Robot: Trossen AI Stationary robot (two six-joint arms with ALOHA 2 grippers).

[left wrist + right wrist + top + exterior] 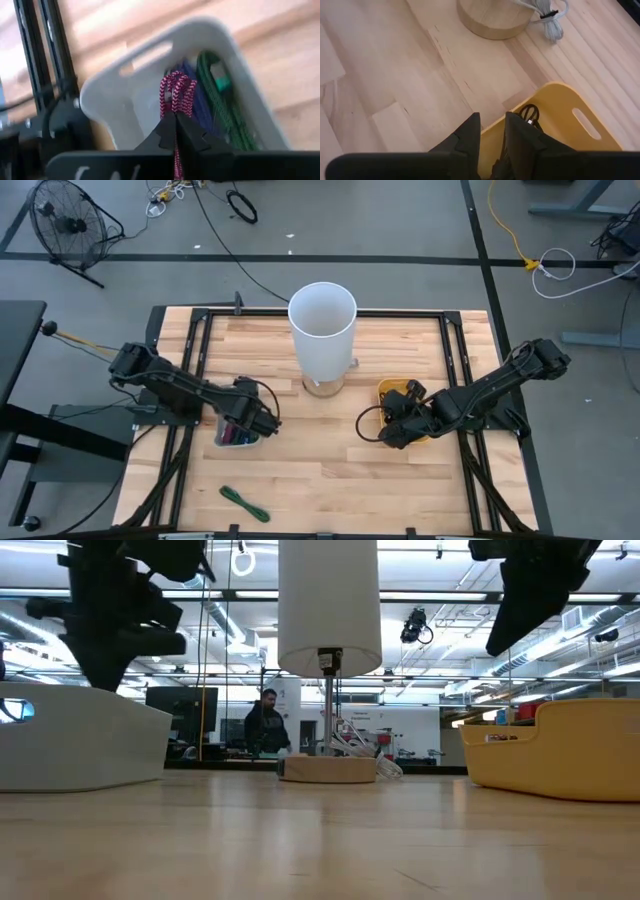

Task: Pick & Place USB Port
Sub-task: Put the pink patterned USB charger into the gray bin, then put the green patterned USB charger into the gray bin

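Left wrist view shows the white bin (125, 95) holding green and blue cables; the left gripper (175, 131) is clamped on a pink-and-white braided USB cable (176, 92) above it. Right gripper (492, 131), fingers slightly parted, hangs over the yellow bin (560, 107) containing a black cable (529, 114).

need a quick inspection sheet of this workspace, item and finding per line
surface: wooden table, bare in the middle
job's things: white bin on the left with green, blue and pink-white braided cables inside; yellow bin on the right with a black cable in it
clutter: white lamp on a round wooden base at the back centre; loose green cable near the front edge
grippers: left gripper over the white bin, jaws shut on the pink braided cable; right gripper over the yellow bin's edge, jaws slightly apart, holding nothing seen
cables: lamp cord coiled by the base
surroundings: floor fan, person beyond the table
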